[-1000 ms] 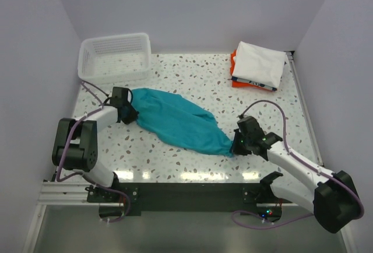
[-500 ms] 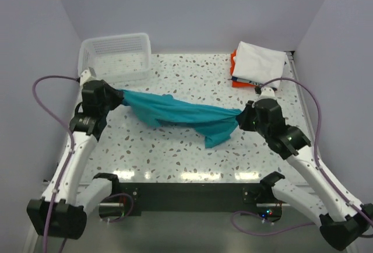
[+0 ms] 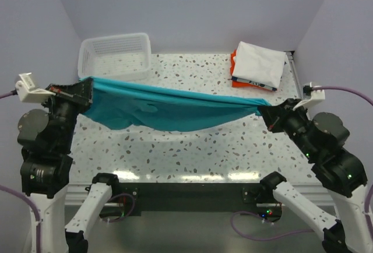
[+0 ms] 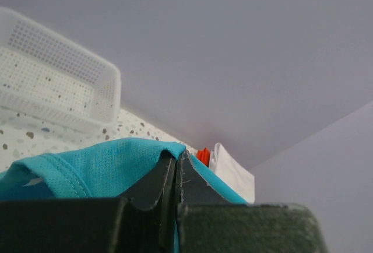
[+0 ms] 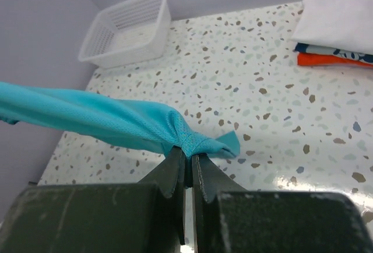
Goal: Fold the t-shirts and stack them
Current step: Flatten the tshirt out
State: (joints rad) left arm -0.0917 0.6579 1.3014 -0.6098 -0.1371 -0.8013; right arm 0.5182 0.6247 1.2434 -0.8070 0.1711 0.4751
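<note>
The teal shirt [image 3: 175, 108] hung stretched above mid-worktop [image 3: 192, 148], the left hand [image 3: 87, 92] clamped on one end and the right hand [image 3: 263, 112] on the other. Bare worktop showed along the near edge. A basket [image 3: 115, 55] sat in the far-left corner and folded shirts [image 3: 258, 65] in the far-right.

Robot lab test cell — plain lavender walls [image 3: 192, 8] boxing a speckled tabletop [image 3: 192, 148], black mounting bar [image 3: 192, 192] along the near edge.

No readable text, label, brand, number or sign anywhere.
</note>
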